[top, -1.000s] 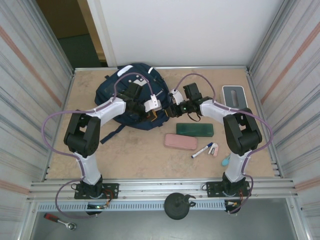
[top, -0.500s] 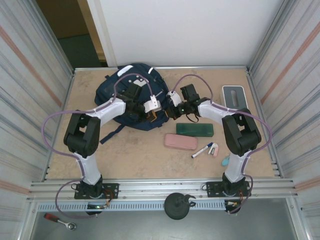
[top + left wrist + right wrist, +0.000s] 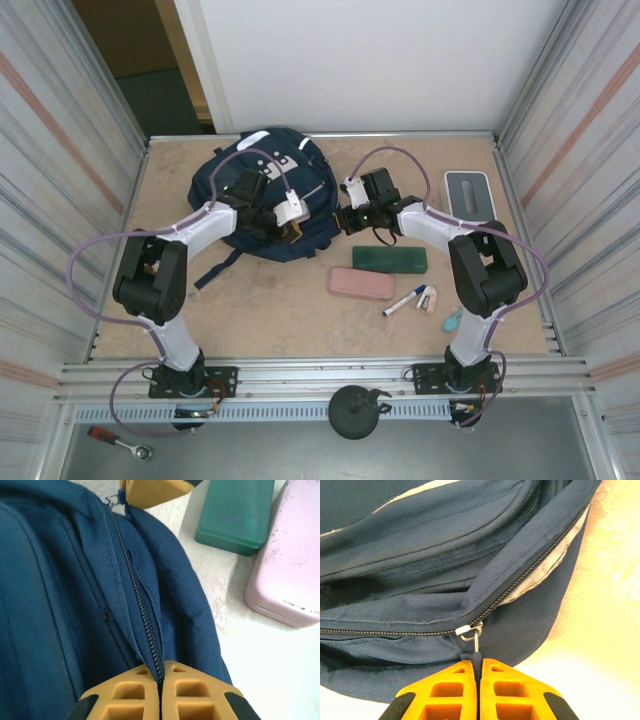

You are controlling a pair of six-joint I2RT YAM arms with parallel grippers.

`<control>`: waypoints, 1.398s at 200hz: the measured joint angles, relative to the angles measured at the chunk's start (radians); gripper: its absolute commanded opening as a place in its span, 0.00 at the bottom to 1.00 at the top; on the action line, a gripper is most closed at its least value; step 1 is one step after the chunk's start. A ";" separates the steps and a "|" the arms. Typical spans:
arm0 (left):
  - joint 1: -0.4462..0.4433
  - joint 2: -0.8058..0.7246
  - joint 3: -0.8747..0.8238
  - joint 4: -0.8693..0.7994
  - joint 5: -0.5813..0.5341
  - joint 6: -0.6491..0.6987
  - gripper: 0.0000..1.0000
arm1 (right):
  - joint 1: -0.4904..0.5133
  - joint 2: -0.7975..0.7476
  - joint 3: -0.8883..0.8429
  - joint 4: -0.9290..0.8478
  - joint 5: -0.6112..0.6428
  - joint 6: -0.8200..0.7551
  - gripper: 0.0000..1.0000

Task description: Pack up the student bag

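Just right of the left fingers (image 3: pixel 167 680), flat on the pale surface (image 3: pixel 280 680) — a pink case (image 3: pixel 287 565), then a green case (image 3: pixel 235 515) beyond it, both apart from the student bag (image 3: pixel 60 605). Well right of the right fingers (image 3: pixel 485 672): a marker (image 3: pixel 405 300) nearer, a white-grey box (image 3: pixel 466 190) farther. Bag interior hidden; zipper (image 3: pixel 145 610) cut off beneath the left fingers. Left fingers clenched on the bag's zipper seam. Ahead along that seam, right fingers clenched on the metal zipper pull (image 3: pixel 472 635) — bag lying beneath both.
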 measured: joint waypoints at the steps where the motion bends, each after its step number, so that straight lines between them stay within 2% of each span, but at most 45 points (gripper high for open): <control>1: 0.001 0.000 0.000 0.000 0.000 0.000 0.07 | 0.002 0.000 0.000 0.000 0.000 0.003 0.00; 36: 0.012 -0.030 -0.021 -0.027 -0.013 -0.011 0.38 | 0.031 -0.004 -0.005 0.005 0.047 0.067 0.00; 54: 0.008 -0.074 -0.053 -0.023 -0.019 -0.023 0.47 | 0.042 -0.024 -0.024 0.018 0.050 0.106 0.00; 92: -0.058 -0.149 -0.080 0.022 -0.020 -0.044 0.53 | 0.080 -0.112 -0.097 0.060 0.053 0.169 0.00; 130: -0.110 -0.096 -0.025 0.028 -0.055 -0.044 0.53 | 0.118 -0.179 -0.156 0.087 0.049 0.222 0.00; 154: -0.127 -0.037 0.025 0.029 -0.081 -0.044 0.50 | 0.132 -0.200 -0.177 0.094 0.049 0.244 0.00; 173: -0.133 0.003 0.048 0.029 -0.098 -0.045 0.43 | 0.133 -0.215 -0.197 0.110 0.049 0.261 0.00; 202: -0.133 0.023 0.061 0.019 -0.098 -0.040 0.14 | 0.133 -0.219 -0.219 0.125 0.053 0.268 0.00; 216: -0.133 0.024 0.066 0.005 -0.093 -0.032 0.05 | 0.132 -0.219 -0.219 0.126 0.064 0.268 0.00; 241: -0.126 0.022 0.068 0.000 -0.058 -0.029 0.00 | 0.124 -0.219 -0.219 0.121 0.095 0.268 0.00; 279: -0.084 -0.066 -0.019 0.082 0.051 -0.042 0.00 | 0.080 -0.219 -0.206 0.118 0.070 0.290 0.00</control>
